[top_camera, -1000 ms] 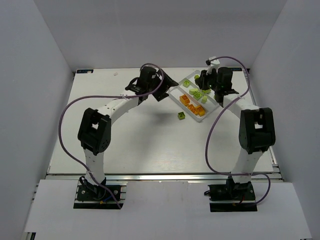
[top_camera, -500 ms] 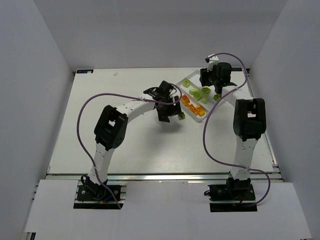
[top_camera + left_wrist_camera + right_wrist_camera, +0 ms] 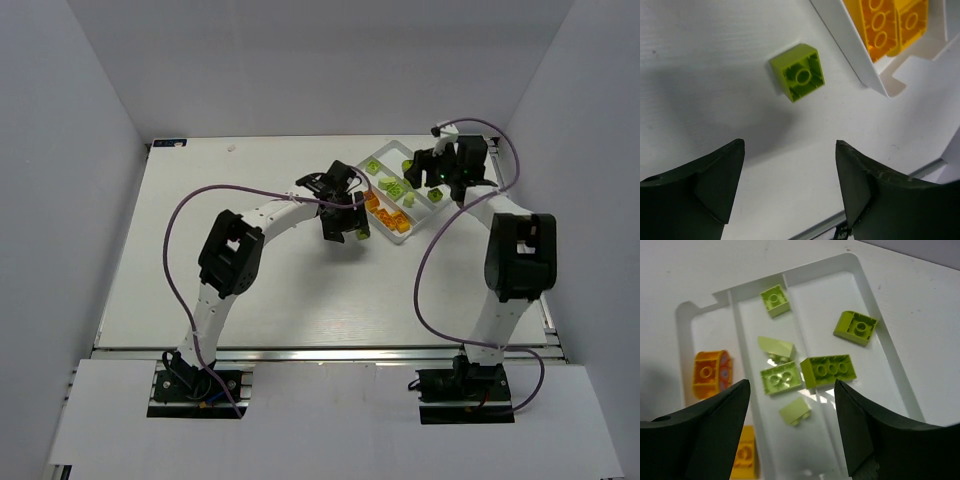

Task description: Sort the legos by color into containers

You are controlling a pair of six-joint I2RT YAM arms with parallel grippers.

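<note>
Grippers both spread wide, nothing pinched.

Left gripper (image 3: 790, 187) hangs over the bare white table (image 3: 715, 50). One loose lime green square plastic brick (image 3: 797, 72) lies at its 12 o'clock, beyond the fingertips, hollow underside up. Only the left wrist view shows that flip. In the top view the brick (image 3: 363, 233) is a green speck just beside the gripper. Corner of the flat white plastic tray (image 3: 855, 67) sits at 2 o'clock of the brick, near but apart, with yellow-orange plastic bricks (image 3: 880, 25) inside.

Right gripper (image 3: 790, 440) hovers over the tray. The right wrist view resolves compartments the top view blurs:
- 9 o'clock compartment: orange oval plastic brick (image 3: 710, 372), with a yellow-orange one at its 5 o'clock.
- Middle compartment: four lime green pieces (image 3: 781, 380).
- 3 o'clock compartment: two lime green bricks, and the eight-stud lime brick (image 3: 829, 371) reaches the divider.

The top view alone gives the layout. The tray (image 3: 420, 208) lies diagonal at 1 o'clock of the table, and the loose brick is at the tray's 7 o'clock.
</note>
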